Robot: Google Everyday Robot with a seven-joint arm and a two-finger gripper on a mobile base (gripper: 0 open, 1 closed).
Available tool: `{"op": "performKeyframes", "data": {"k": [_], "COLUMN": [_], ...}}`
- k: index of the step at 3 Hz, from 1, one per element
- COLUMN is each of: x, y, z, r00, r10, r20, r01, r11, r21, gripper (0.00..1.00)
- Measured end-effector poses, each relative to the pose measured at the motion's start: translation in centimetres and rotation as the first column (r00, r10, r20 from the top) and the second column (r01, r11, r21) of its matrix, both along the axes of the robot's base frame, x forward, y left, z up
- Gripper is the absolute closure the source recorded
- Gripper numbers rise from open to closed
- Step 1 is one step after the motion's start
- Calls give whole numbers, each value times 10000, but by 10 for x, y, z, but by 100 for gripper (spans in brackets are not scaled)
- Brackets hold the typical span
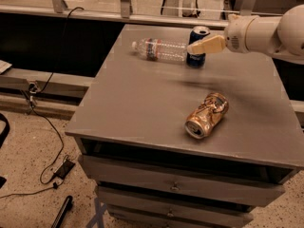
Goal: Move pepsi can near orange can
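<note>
The pepsi can (198,33) is dark blue with a silver top and stands upright at the far side of the grey table (142,103). My cream-coloured gripper (194,48) reaches in from the right on a white arm (266,32). It sits right in front of the pepsi can and covers the can's middle. The orange can (206,115) is dented and lies on its side on the near right part of the table, well apart from the pepsi can.
A clear plastic bottle (161,50) lies on its side just left of the pepsi can, almost touching it. The table stands on drawers (175,186). Cables (47,141) trail on the floor at the left. A rail runs behind the table.
</note>
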State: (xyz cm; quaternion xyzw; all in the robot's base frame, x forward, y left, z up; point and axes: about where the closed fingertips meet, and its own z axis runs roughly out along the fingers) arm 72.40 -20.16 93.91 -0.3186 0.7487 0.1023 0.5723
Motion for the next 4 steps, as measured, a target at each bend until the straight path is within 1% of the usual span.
{"op": "performKeyframes", "data": {"k": [1,2,3,4], "x": [10,18,21,22], "y": [9,19,28,36], "z": [-13,-21,-24,-24], "r00": [9989,9960,9918,9851], "r10": [326,735,1120,1599], "r20": [-328,-506,-610,-627], "r01": [-322,-722,-1111,-1602], "r11": [9994,9970,9936,9871], "r21": [146,262,179,-6], "gripper": [0,18,41,64]}}
